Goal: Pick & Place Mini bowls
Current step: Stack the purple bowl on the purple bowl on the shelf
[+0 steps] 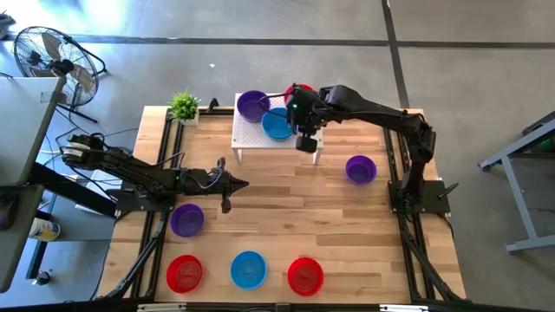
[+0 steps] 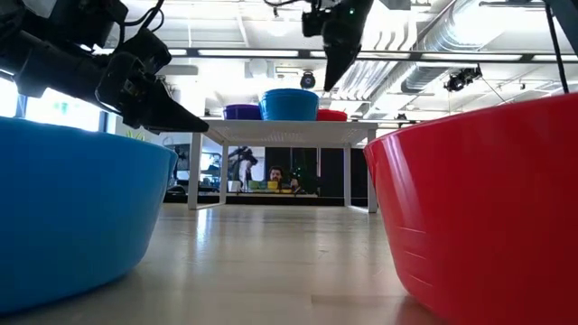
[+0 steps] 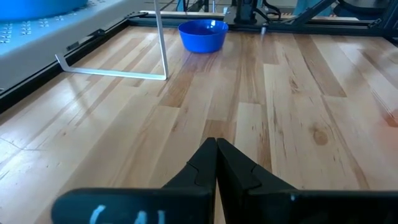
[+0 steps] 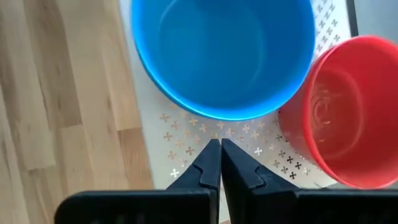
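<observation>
Three mini bowls rest on their bases on the white perforated stand: purple, blue and red. My right gripper is shut and points down above the stand's near right part, just beside the blue bowl and the red bowl, touching nothing. The low view shows this gripper's tips about level with the blue bowl's rim. My left gripper is shut and hovers level over the table's left middle.
More bowls sit on the table: purple near the right arm's base, purple at the left, and red, blue and red along the near edge. A green potted plant stands left of the stand.
</observation>
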